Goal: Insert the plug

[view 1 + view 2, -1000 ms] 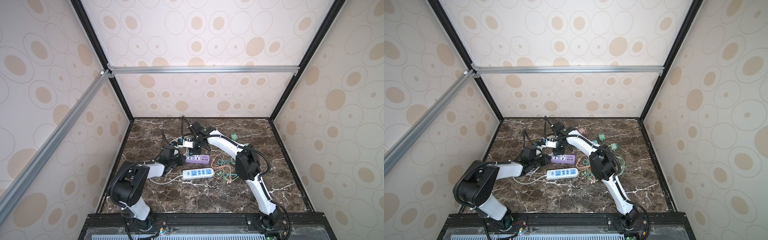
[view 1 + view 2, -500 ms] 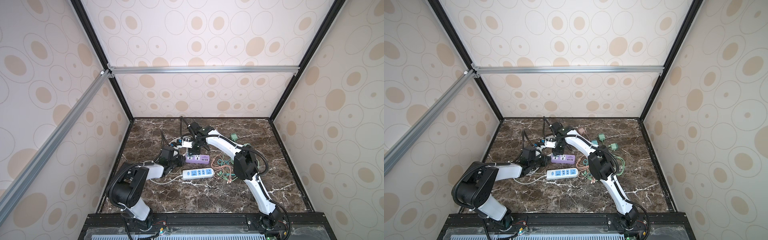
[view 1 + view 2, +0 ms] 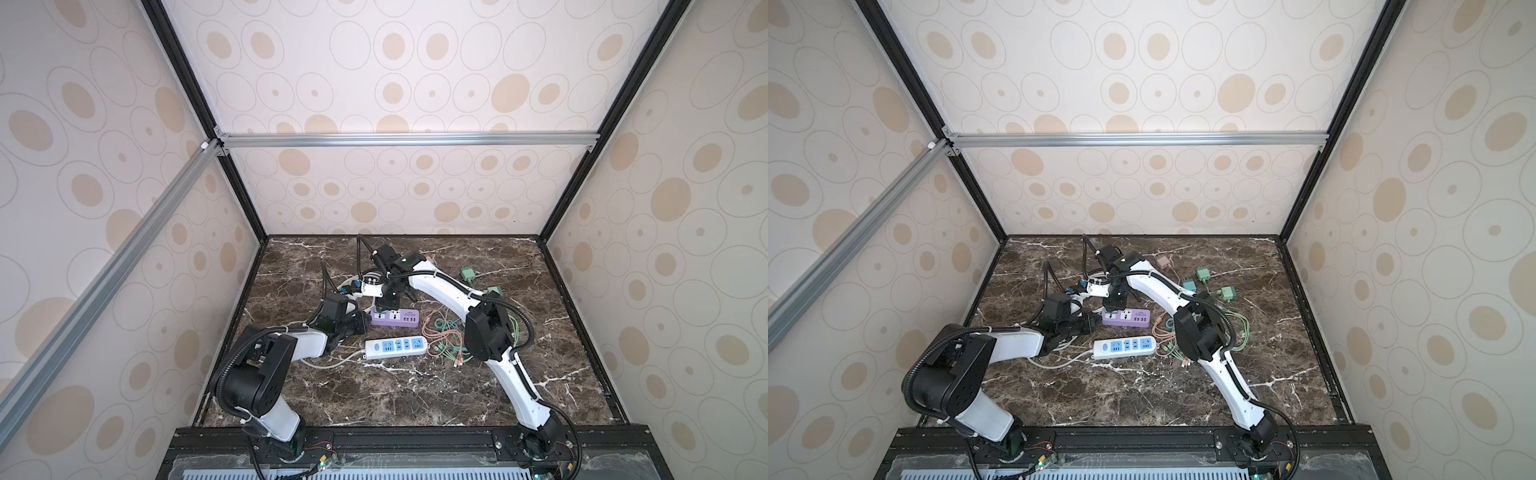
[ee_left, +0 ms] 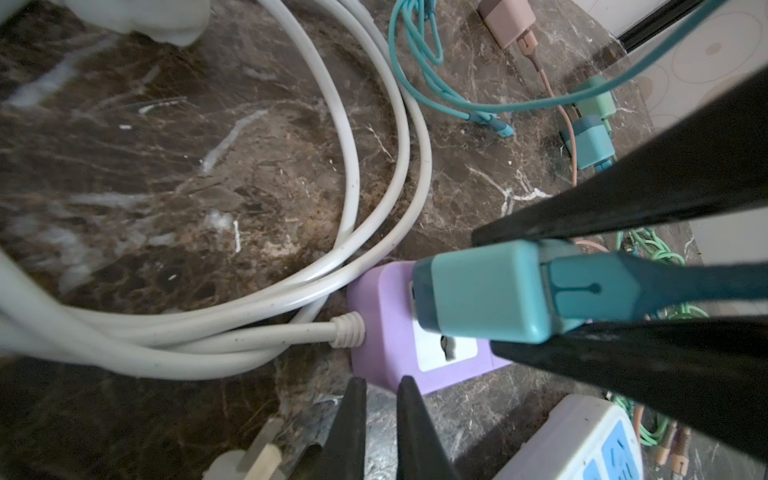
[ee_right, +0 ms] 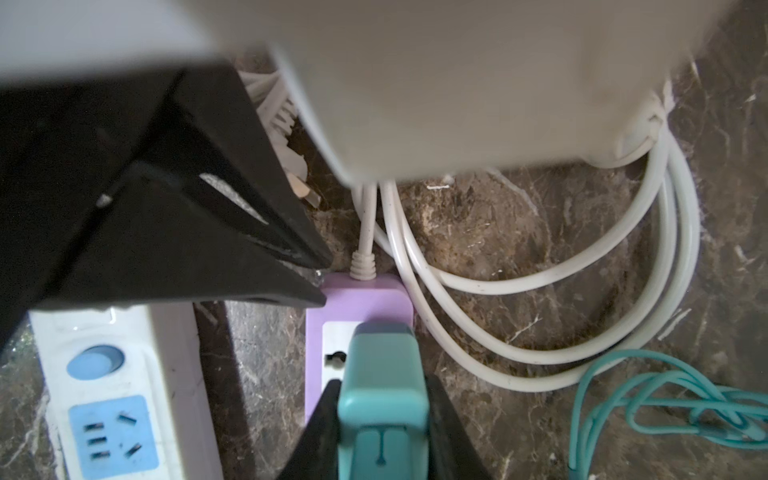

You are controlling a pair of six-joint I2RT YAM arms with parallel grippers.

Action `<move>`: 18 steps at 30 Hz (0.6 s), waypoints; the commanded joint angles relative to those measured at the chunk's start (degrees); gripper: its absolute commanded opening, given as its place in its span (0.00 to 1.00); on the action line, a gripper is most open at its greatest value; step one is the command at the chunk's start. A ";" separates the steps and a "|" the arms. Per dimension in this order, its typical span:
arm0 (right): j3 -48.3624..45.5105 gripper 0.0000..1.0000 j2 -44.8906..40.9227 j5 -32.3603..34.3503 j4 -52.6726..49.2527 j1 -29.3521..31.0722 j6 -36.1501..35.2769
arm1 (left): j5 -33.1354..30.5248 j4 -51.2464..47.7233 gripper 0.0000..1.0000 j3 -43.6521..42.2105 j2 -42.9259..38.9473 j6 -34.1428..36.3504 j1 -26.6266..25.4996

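The right gripper is clamped on the sides of the teal charger plug. The plug stands on the end socket of the purple power strip, the socket nearest its white cord. The left gripper is closed on nothing, with its tips against the strip's cord end. Whether the pins are fully seated cannot be told. Press straight along the pin axis, plug square to the socket face, with the left gripper bracing the strip against sliding. Release only once the plug body sits flush.
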 commanded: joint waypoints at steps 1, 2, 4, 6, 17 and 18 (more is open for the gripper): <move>1.20 0.02 3.02 2.62 -0.17 0.44 -1.84 | 0.10 -0.17 0.16 -0.18 -1.57 1.48 0.41; 1.16 0.02 3.19 2.91 -0.11 0.43 -1.91 | 0.04 -0.20 0.16 -0.18 -1.61 1.50 0.42; 1.21 0.02 3.53 3.28 -0.24 0.44 -2.03 | 0.10 -0.19 0.16 -0.18 -1.76 1.56 0.42; 1.25 0.02 3.89 3.72 -0.38 0.53 -2.01 | 0.18 -0.13 0.16 -0.19 -1.96 1.65 0.45; 1.26 0.00 5.39 3.99 -1.11 0.59 -2.30 | 1.13 0.00 0.18 -0.29 -5.82 2.51 0.41; 1.22 0.00 5.42 3.91 -1.22 0.53 -2.31 | 1.25 -0.12 0.18 -0.28 -6.27 2.66 0.41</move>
